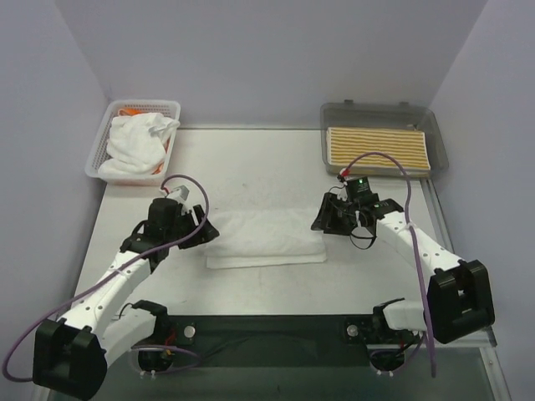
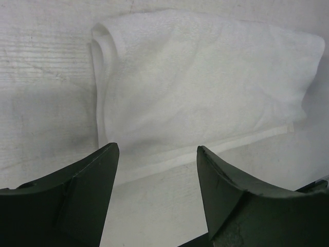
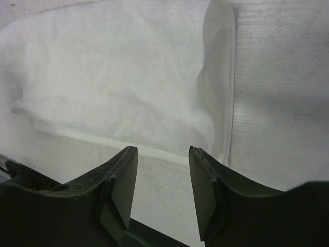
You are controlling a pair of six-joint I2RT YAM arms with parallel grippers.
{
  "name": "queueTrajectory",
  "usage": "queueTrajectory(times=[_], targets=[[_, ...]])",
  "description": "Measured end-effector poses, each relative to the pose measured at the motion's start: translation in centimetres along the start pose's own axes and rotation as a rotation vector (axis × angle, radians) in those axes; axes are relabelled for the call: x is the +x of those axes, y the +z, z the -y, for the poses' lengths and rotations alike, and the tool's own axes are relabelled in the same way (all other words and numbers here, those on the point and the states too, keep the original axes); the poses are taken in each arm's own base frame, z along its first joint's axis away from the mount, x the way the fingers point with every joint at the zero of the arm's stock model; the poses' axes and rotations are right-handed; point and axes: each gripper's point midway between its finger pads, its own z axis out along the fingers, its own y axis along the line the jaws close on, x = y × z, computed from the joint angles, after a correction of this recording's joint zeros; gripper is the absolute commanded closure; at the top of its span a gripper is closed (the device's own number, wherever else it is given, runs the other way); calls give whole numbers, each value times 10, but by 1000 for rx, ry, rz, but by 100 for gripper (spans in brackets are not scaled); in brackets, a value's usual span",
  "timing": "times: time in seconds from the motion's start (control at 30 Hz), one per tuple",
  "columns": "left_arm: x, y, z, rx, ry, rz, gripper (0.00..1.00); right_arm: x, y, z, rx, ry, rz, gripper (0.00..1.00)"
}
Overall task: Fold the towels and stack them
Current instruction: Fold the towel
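One folded white towel (image 1: 266,238) lies flat on the table (image 1: 251,167). Two grippers flank it: the left gripper (image 2: 157,154) at its left end and the right gripper (image 3: 163,152) at its right end. Both have their fingers spread with nothing between them, and from overhead each hides a little of that end. Behind the towel to the left, one mesh basket (image 1: 99,154) holds crumpled white towels (image 1: 138,142) — how many I cannot tell — and a bit of orange cloth (image 1: 131,111). Behind it to the right, one grey tray (image 1: 376,109) holds one striped towel (image 1: 378,149).

A white basket (image 1: 98,154) with little holes sits on the table (image 1: 259,167) at about ten o'clock. A grey see-through tray (image 1: 376,113) sits at about two o'clock. They are well apart. Pale walls (image 1: 267,50) stand around the table.
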Motion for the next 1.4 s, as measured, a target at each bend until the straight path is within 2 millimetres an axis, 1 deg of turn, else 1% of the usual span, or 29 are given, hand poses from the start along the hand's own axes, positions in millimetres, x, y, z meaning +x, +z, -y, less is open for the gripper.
queueTrajectory(times=[0.07, 0.1, 0.17, 0.2, 0.3, 0.33, 0.4, 0.5, 0.57, 0.63, 0.67, 0.73, 0.77, 0.83, 0.87, 0.97, 1.07, 1.17, 1.2, 1.3, 1.4], targets=[[4, 7, -3, -22, -1, -19, 32, 4, 7, 1, 9, -9, -21, 60], [6, 11, -2, -27, 2, -24, 38, 6, 12, 1, 12, -13, -34, 62], [11, 18, 1, -31, 13, -41, 42, 10, 21, -1, 11, -18, -52, 64], [15, 22, 3, -31, 22, -51, 46, 11, 26, -1, 12, -18, -59, 66], [27, 33, 4, -40, 30, -92, 50, 17, 38, 1, 21, -12, -88, 70], [32, 36, 3, -45, 28, -102, 53, 19, 41, 2, 24, -12, -96, 70], [43, 38, -5, -64, 15, -119, 56, 26, 45, 8, 33, -7, -113, 72], [64, 37, -24, -104, -3, -150, 61, 42, 46, 18, 53, -1, -147, 72], [75, 34, -33, -122, -13, -160, 61, 50, 47, 24, 66, 1, -166, 72], [79, 30, -38, -133, -17, -159, 61, 56, 46, 28, 74, 1, -177, 72], [77, 28, -37, -133, -18, -151, 54, 57, 45, 29, 75, 0, -178, 72], [70, 24, -33, -119, -16, -119, 46, 55, 41, 29, 76, -1, -168, 69], [66, 21, -31, -114, -18, -98, 39, 53, 38, 28, 74, -3, -156, 66], [59, 16, -28, -108, -29, -60, 32, 46, 31, 25, 70, -1, -115, 61], [55, 13, -27, -107, -36, -38, 30, 42, 27, 22, 66, 4, -90, 58], [44, 6, -24, -103, -73, 24, 30, 34, 15, 18, 60, 44, -17, 55], [39, 5, -23, -108, -108, 51, 30, 34, 10, 18, 52, 105, 37, 53], [42, 10, -28, -132, -138, 42, 30, 41, 11, 23, 54, 182, 62, 44], [45, 12, -30, -143, -148, 32, 30, 44, 12, 25, 57, 208, 63, 43], [52, 20, -37, -173, -170, 10, 32, 53, 18, 32, 66, 282, 76, 42], [55, 26, -41, -189, -187, 5, 35, 57, 22, 36, 66, 331, 90, 43]])
